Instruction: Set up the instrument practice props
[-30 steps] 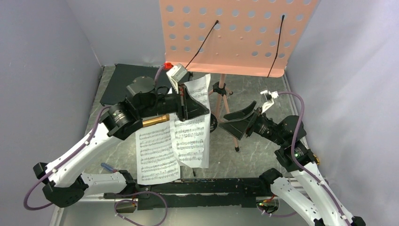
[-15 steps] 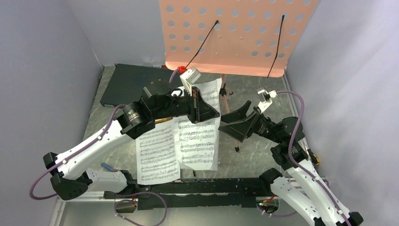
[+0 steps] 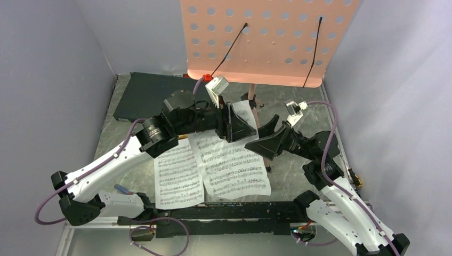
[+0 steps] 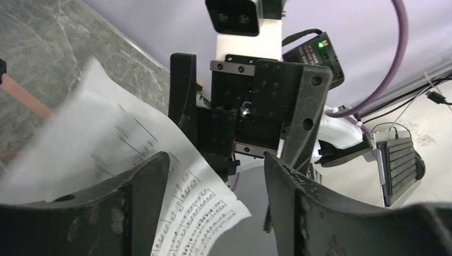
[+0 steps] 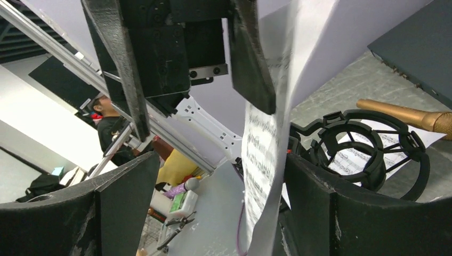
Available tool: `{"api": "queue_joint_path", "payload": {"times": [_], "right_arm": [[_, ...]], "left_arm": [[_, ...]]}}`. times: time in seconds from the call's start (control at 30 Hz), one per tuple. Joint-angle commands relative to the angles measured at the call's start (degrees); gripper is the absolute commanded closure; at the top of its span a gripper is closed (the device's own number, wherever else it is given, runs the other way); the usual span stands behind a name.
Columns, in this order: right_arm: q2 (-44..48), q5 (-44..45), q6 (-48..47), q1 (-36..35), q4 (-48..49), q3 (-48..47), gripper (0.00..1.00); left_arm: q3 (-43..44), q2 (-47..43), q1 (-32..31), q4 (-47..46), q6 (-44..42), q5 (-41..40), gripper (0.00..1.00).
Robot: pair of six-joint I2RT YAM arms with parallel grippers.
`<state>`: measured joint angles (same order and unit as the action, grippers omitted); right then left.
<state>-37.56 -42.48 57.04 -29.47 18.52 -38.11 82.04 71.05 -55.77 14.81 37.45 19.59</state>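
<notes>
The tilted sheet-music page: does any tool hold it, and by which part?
Nothing holds the page: left tool and right tool both stand open, its top loose.

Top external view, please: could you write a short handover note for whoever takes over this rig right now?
Left gripper: open, empty.
Right gripper: open around the second sheet, which is not clamped.
Music stand: upright at the back, no sheet on it.
First sheet: flat on the table.
Microphone: lying near the mic stand ring, which is empty.
Done: nothing placed yet.
Left: both sheets onto the stand, microphone into the ring.
</notes>
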Motion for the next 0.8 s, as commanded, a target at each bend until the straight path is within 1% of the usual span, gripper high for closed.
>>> {"api": "queue_joint_path", "payload": {"times": [0.0, 0.1, 0.17, 0.27, 0.37, 0.4, 0.47, 0.53, 0.57, 0.63, 0.77], "right_arm": [[0.49, -0.63, -0.97, -0.43, 1.41, -1.07, 0.11], [-0.14, -0.53, -1.64, -0.46, 0.41, -0.76, 0.21], [-0.55, -0.21, -2.29, -0.5, -0.09, -0.37, 0.24], [-1.67, -0.19, -3.86, -0.63, -2.43, -0.67, 0.38], [-2.59, 0.1, -5.3, -0.58, -4.5, -0.93, 0.66], [-2.64, 0.18, -5.47, -0.58, -4.84, -0.98, 0.71], [-2.38, 0.71, -5.73, -0.63, -5.75, -1.05, 0.88], [-1.73, 1.5, -6.03, -0.59, -6.47, -1.3, 0.98], [-1.32, 1.85, -6.14, -0.64, -6.78, -1.52, 1.0], [-0.43, 2.69, -6.71, -0.58, -7.75, -2.25, 1.0], [1.72, 4.62, -8.36, -0.59, -10.54, -5.33, 1.0]], "left_arm": [[-2.11, -1.29, -0.31, -3.02, 0.2, -0.84, 0.27], [-2.56, -1.59, -0.31, -2.74, 0.04, -1.74, 0.24], [-2.46, -1.97, -0.31, -2.28, -0.21, -2.38, 0.23], [-2.89, -2.75, -0.31, -1.8, -0.78, -3.89, 0.21], [-3.52, -3.94, -0.31, -1.38, -0.97, -5.39, 0.21], [-3.75, -4.39, -0.31, -1.41, -1.08, -5.85, 0.21], [-4.05, -5.4, -0.31, -1.61, -1.13, -6.49, 0.2], [-4.24, -6.84, -0.31, -1.76, -1.59, -6.66, 0.2], [-4.3, -7.53, -0.31, -1.7, -2.13, -6.79, 0.2], [-4.42, -9.32, -0.36, -1.14, -3.52, -6.86, 0.19], [-4.77, -13.18, -0.33, 2.67, -6.77, -8.95, 0.14]]}}
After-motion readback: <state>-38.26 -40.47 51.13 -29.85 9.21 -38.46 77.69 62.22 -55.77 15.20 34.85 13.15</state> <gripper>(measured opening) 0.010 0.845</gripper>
